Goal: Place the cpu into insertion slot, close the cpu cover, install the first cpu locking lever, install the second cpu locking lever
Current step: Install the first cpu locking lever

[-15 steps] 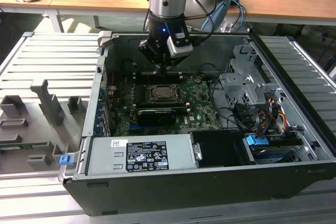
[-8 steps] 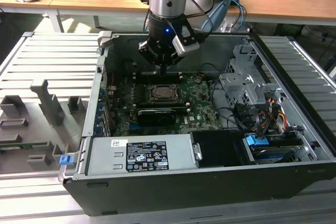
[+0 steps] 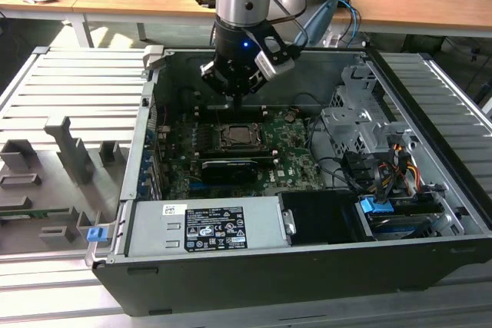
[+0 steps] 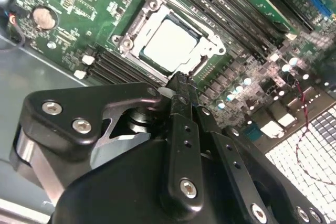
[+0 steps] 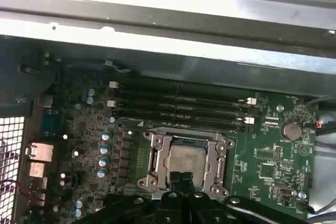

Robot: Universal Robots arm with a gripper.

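A: Gripper, where is it?
B: The black gripper (image 3: 237, 105) on the silver-and-black arm hangs over the green circuit board (image 3: 296, 155). That is inside the open dark-grey computer case (image 3: 307, 270), close above the socket.

A: Fingers?
B: The fingers (image 4: 181, 103) are pressed together with nothing between them. Their tips sit by the socket's edge. Whether they touch it, cannot tell.

A: Chip?
B: The cpu (image 4: 170, 43) is a small flat square chip with a silvery-grey top. It sits flat in the square black insertion slot (image 4: 198, 66), about mid-board.

A: Cover?
B: The thin square metal cpu cover (image 5: 157, 153) lies down flat around the chip, and the chip's top shows through the cut-out. The levers are too hard to make out.

A: Anything else?
B: Long black memory slots (image 5: 178, 106) run on the far side of the socket. A round silver coin battery (image 5: 289, 129) sits near their end. A long black rectangular card (image 3: 229, 168) lies just on the near side of the socket. A grey metal box with a white label (image 3: 204, 228) sits at the case's near edge. Coloured cables (image 3: 384, 167) bunch toward the exterior view's right. The case rests on a ribbed grey metal worktop (image 3: 69, 90).
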